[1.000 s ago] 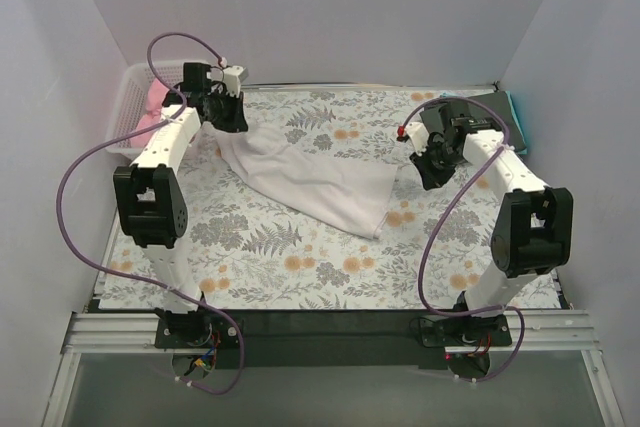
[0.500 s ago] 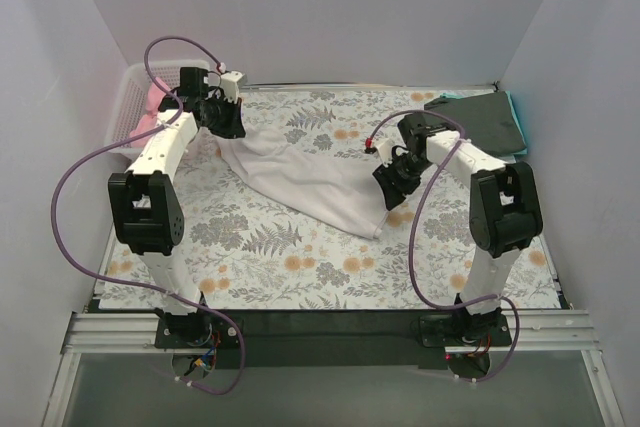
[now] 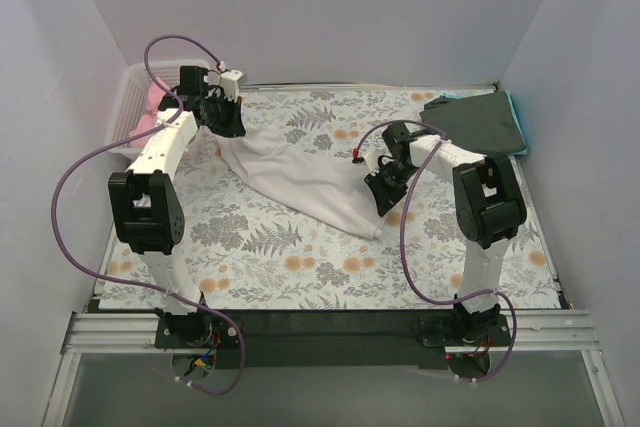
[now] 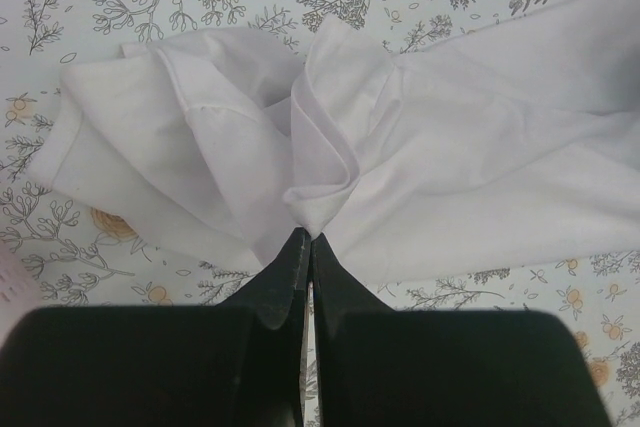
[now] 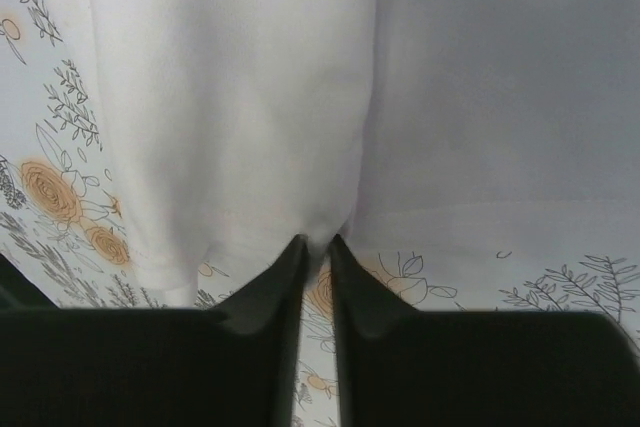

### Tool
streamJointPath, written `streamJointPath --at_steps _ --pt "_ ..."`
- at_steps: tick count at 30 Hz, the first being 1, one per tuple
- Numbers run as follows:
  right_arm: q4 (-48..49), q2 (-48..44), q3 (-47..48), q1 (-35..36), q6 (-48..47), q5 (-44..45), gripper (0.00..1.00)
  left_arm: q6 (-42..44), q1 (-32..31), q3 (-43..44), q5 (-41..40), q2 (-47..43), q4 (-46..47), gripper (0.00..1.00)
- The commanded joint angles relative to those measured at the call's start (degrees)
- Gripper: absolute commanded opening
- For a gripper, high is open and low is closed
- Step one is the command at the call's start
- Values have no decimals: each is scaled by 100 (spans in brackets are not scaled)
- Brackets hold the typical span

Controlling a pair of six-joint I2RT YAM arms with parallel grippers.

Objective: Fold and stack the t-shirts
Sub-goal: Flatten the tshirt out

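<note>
The large white t-shirt (image 3: 300, 177) lies crumpled in a long diagonal band from the back left to the table's middle. My left gripper (image 3: 228, 125) is shut on a bunched fold at its back-left end; in the left wrist view the left gripper (image 4: 308, 235) pinches the white t-shirt (image 4: 450, 157). My right gripper (image 3: 378, 199) sits at the shirt's near-right hem. In the right wrist view the right gripper (image 5: 317, 242) is nearly closed, with the hem of the white t-shirt (image 5: 250, 97) puckered between the tips. A dark grey-green t-shirt (image 3: 480, 119) lies folded on a teal t-shirt (image 3: 518, 117) at the back right.
A white lattice basket (image 3: 125, 97) stands at the back left corner with a pink t-shirt (image 3: 152, 107) inside it. The floral table cloth (image 3: 300, 257) covers the table. White walls close in the back and both sides.
My right arm has swung left from beside the dark shirt to the white shirt's near-right hem, and its jaws are now on the hem. The left gripper has barely moved.
</note>
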Motion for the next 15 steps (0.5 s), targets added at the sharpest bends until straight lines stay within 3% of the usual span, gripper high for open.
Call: streamJointPath --at_steps 1,2,7,13,15 --pt "30 159 213 4 37 -116 14 -120 63 299 26 11 33 0" --pt "21 159 266 -5 -59 -90 2 -155 81 465 43 160 7 0" --pt "-85 132 880 -242 -525 323 1 -384 213 1484 166 802 -169 0" --pt "-164 378 2909 -840 -737 639 1 -779 257 3801 342 1873 -293 0" --pt "-173 466 3814 -954 -728 788 1 -1067 466 4191 508 1928 22 0"
